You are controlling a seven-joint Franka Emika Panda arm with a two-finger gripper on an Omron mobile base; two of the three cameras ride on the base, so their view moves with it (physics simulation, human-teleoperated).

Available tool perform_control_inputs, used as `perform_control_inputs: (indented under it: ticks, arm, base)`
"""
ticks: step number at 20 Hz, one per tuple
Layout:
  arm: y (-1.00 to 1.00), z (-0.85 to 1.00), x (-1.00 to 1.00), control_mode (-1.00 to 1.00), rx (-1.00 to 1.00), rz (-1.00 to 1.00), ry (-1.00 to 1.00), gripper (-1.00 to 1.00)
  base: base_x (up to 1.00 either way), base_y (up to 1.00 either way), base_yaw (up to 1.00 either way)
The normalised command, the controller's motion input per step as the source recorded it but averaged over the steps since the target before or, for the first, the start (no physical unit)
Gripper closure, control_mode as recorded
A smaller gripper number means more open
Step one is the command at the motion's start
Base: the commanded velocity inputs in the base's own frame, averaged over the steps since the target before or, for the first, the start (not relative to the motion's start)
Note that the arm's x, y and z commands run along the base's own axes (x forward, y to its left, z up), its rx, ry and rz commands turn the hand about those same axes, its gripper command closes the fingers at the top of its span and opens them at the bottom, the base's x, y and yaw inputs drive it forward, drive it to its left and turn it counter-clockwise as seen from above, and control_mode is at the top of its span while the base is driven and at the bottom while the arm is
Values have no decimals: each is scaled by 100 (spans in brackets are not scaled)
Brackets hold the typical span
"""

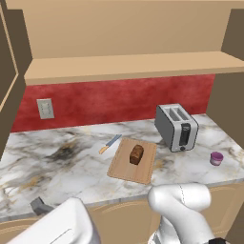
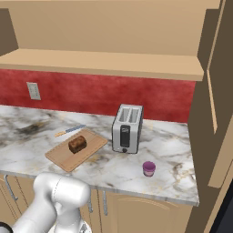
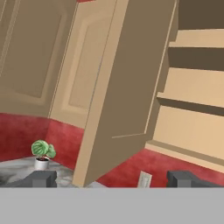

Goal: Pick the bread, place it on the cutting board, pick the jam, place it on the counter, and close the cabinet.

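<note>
The dark brown bread [image 1: 137, 154] [image 2: 78, 144] lies on the wooden cutting board [image 1: 127, 167] [image 2: 61, 158] in the middle of the marble counter [image 1: 57, 167] [image 2: 173, 150]. The purple jam [image 1: 217, 158] [image 2: 149, 168] stands on the counter right of the toaster, near the front edge. The cabinet [image 1: 128, 66] [image 2: 104, 61] above is open, with bare shelves [image 3: 197, 87]. In the hand view its left door [image 3: 127, 87] swings out toward me. My gripper [image 3: 113, 179] is open and holds nothing. It points at that door, and two dark fingertips show at the lower left and right.
A silver toaster [image 1: 177, 127] [image 2: 127, 128] stands right of the board. A knife [image 1: 110, 143] [image 2: 70, 130] lies behind it. A wall outlet [image 1: 45, 108] [image 2: 33, 90] [image 3: 144, 178] sits on the red backsplash. A potted plant [image 3: 42, 153] stands far left. The cabinet's right door [image 2: 216, 91] also hangs open.
</note>
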Motion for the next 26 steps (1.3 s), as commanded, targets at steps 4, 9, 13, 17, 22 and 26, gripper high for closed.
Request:
perform_control_inputs:
  ticks: [4,9,13,17,22,26]
  arm:
    - [12,0,-5,-100,0,3,-1,-100]
    - [5,0,-15,-100,0,3,-2,-100]
    - [4,0,-16,-100,0,2,-1,-100]
    - [7,0,-15,-100,0,1,-1,-100]
    - [14,0,-13,-100,0,0,0,-100]
    - [16,0,0,-100,0,0,0,-100]
  base:
    - [0,0,0]
    - [0,0,0]
    - [0,0,0]
    - [0,0,0]
    - [0,0,0]
    - [0,0,0]
